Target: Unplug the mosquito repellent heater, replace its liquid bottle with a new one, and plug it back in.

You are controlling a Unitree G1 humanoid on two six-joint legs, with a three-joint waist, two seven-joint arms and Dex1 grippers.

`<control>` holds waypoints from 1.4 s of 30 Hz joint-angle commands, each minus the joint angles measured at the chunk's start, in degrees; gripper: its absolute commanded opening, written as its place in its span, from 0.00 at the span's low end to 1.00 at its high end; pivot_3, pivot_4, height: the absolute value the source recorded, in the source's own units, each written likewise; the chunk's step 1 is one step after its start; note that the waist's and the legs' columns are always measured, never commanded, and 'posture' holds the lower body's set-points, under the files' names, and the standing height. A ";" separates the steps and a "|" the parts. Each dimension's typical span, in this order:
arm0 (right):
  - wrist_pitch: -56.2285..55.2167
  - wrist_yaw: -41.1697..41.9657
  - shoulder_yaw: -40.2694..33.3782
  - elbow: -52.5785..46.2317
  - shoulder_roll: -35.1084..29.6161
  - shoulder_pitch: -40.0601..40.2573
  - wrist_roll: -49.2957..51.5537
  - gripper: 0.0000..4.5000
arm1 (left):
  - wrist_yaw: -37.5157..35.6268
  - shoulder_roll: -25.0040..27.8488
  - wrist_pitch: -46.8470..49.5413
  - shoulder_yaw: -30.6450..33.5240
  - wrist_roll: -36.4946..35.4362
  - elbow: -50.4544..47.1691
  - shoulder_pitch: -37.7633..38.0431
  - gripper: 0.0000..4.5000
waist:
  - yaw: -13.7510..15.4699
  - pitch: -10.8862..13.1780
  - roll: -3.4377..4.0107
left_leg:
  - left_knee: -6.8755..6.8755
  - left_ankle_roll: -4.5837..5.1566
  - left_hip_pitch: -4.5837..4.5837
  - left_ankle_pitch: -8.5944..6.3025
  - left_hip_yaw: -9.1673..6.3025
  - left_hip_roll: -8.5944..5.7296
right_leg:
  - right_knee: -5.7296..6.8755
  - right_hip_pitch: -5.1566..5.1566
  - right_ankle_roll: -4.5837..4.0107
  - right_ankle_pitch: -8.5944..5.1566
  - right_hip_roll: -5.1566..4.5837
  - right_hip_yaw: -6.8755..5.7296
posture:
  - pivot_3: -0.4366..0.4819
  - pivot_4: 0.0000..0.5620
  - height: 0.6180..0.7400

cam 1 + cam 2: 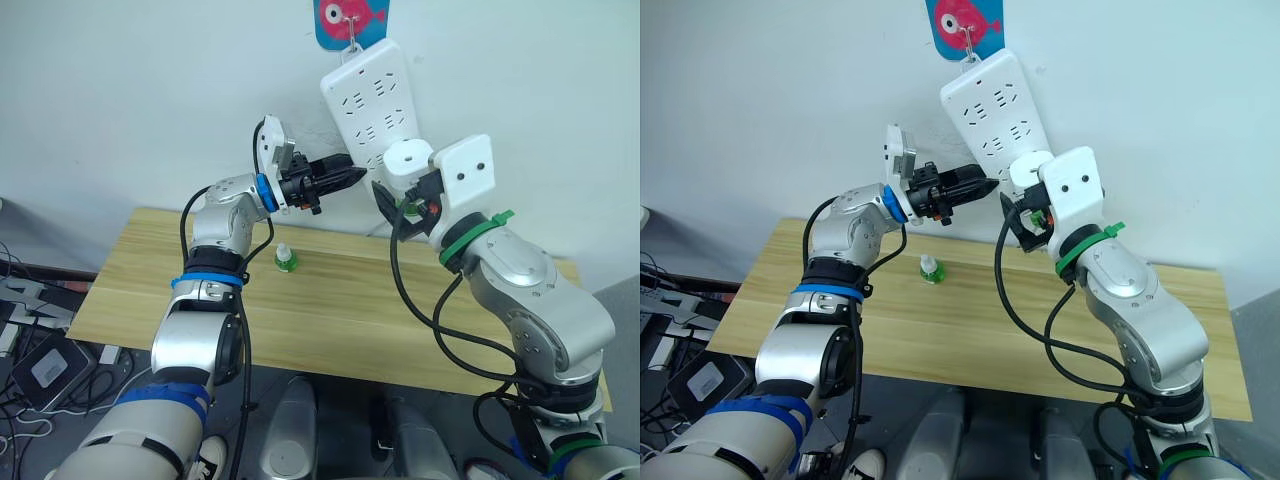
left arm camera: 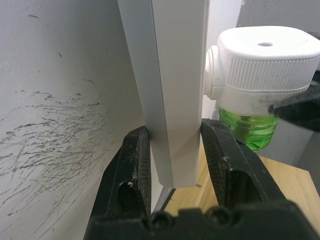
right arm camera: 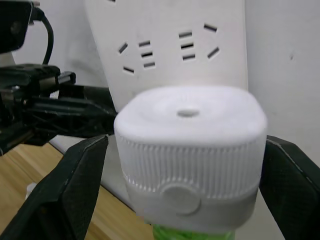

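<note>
The white mosquito repellent heater point(image 3: 190, 150) sits plugged into the lower part of the white power strip point(image 1: 372, 95) on the wall, with a green liquid bottle point(image 2: 250, 130) screwed in beneath it. My right gripper point(image 1: 405, 185) is shut on the heater, one black finger pressed against each side. Just left of the heater, my left gripper point(image 1: 350, 177) is shut on the strip's lower edge, its fingers point(image 2: 135, 160) clamping that edge from both faces. A second small green bottle point(image 1: 286, 259) with a white cap stands upright on the wooden table point(image 1: 330, 320), below my left gripper.
The power strip hangs tilted from a pink fish-shaped hook point(image 1: 350, 20). The table's back edge meets the white wall. Cables and a power adapter point(image 1: 40, 370) lie on the floor off the table's left end.
</note>
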 commanded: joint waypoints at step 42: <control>-4.63 9.66 -13.77 -3.26 1.79 9.65 2.02 0.69 | 7.89 5.78 -0.59 0.95 -1.04 -4.58 6.07 0.94 | -1.73 0.11 -0.04 | -0.21 -0.69 -0.92 0.40 -0.12 -0.02 | 0.05 -1.02 0.21 0.13 -0.05 -0.07 | 0.82 0.57 1.00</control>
